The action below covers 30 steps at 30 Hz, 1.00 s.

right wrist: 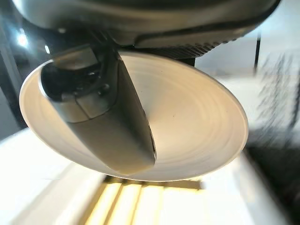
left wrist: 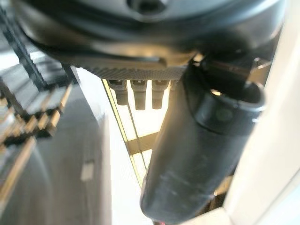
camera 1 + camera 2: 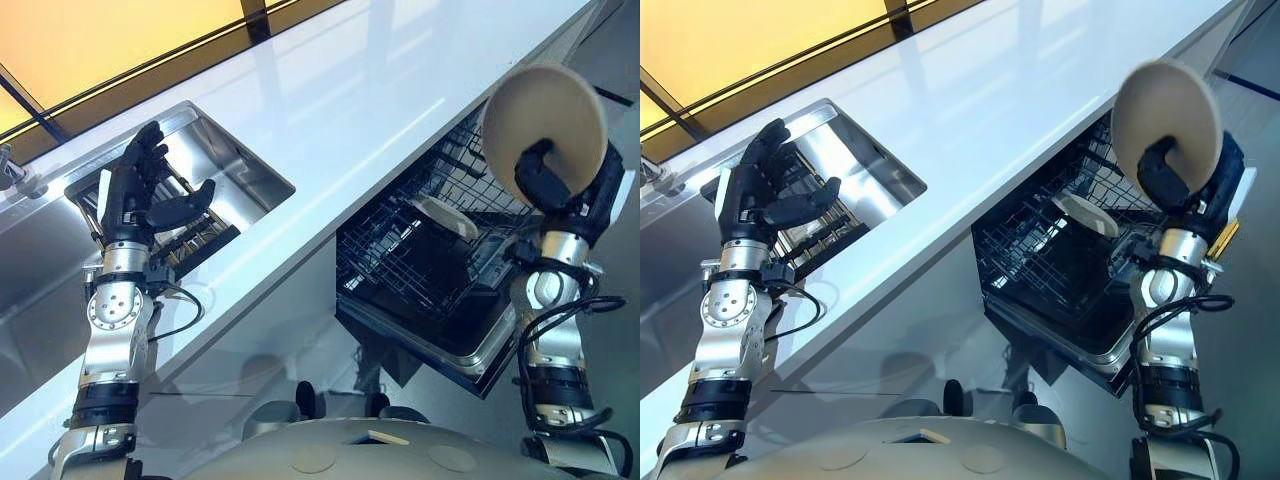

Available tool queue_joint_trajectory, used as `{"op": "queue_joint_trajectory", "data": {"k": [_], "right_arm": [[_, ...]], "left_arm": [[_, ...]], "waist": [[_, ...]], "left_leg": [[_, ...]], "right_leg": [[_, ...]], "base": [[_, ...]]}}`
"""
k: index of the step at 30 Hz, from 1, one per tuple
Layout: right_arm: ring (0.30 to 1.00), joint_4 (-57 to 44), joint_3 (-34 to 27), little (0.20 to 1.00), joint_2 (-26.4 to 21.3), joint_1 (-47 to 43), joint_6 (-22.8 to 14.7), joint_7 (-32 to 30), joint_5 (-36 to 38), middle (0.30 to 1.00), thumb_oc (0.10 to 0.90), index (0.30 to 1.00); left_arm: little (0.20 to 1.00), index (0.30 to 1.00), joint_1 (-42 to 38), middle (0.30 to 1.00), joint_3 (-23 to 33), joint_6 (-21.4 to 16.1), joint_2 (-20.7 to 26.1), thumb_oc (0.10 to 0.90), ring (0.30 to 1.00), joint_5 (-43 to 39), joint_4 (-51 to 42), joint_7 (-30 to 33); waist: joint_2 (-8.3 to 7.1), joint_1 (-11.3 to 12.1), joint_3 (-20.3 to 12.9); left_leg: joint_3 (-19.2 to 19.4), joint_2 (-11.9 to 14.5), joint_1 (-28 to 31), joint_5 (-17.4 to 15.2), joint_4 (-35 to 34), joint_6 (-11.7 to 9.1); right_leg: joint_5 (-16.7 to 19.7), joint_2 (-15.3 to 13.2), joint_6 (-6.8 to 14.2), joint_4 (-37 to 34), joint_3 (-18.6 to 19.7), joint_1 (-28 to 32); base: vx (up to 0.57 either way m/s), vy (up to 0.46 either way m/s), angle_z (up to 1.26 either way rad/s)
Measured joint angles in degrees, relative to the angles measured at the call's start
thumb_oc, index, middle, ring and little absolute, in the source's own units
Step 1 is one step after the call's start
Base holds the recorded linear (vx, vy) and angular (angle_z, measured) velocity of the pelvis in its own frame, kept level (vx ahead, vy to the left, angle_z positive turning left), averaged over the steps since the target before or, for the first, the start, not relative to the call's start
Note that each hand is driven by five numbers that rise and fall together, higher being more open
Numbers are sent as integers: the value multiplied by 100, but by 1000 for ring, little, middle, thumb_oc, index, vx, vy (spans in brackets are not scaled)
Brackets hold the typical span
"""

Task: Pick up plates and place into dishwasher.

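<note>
- White table (image 3: 330, 110) runs diagonally, steel sink (image 3: 235, 165) set into it at left, open dishwasher (image 3: 440, 270) below at right, one dish (image 3: 445, 215) already in its rack.
- Right robot hand (image 3: 545, 180) pinches beige plate (image 3: 545, 110) at its lower rim, thumb across the face, held raised above the rack.
- Left robot hand (image 3: 140, 190) spread, empty, over the sink.
- Plate looks rigid, smooth, likely slippery and breakable; the rim pinch suits slotting it edge-first.

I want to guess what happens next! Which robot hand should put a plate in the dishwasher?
Probably the right robot hand. It already grips the beige plate, held up over the open dishwasher rack. The left robot hand is open, holds nothing, and hovers over the sink, farther from the rack.
</note>
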Motion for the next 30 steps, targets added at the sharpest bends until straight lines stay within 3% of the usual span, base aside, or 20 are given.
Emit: {"op": "queue_joint_trajectory", "data": {"k": [3, 8, 20, 30], "right_arm": [[300, 165, -27, 200, -157, 366, 225, -85, -873, 300, 100, 300], [300, 322, -120, 200, -243, 864, 347, 176, -1287, 300, 100, 300], [300, 335, 33, 200, -281, 1066, 313, 879, -1543, 300, 100, 300], [300, 256, 572, 200, -374, 1025, -31, 1123, -1474, 300, 100, 300]], "left_arm": [[900, 900, 81, 900, 219, 85, 126, 800, 900, 398, 93, 278], [900, 900, 422, 900, 581, 127, 170, 800, 900, 510, 100, 481], [900, 900, 618, 900, 671, 219, 160, 800, 900, 371, 548, 618], [900, 900, 589, 900, 671, 207, 160, 800, 900, 373, 829, 1186]], "waist": [[65, -59, 1], [105, -143, 14], [337, -203, 117], [402, -156, 271]], "left_leg": [[5, 3, -21, -2, -2, 1], [19, 6, -80, -2, -2, 1], [79, 4, -240, -1, 25, 1], [46, -6, -341, 2, 26, 1]], "right_leg": [[0, -4, 0, 0, 2, -24], [0, -5, 1, 0, 15, -104], [3, -7, 2, 3, 54, -292], [-1, -6, 4, 2, 28, -384]], "base": [[-13, 58, -2], [-36, 60, -2], [-27, 62, -3], [-24, 48, 1]]}}
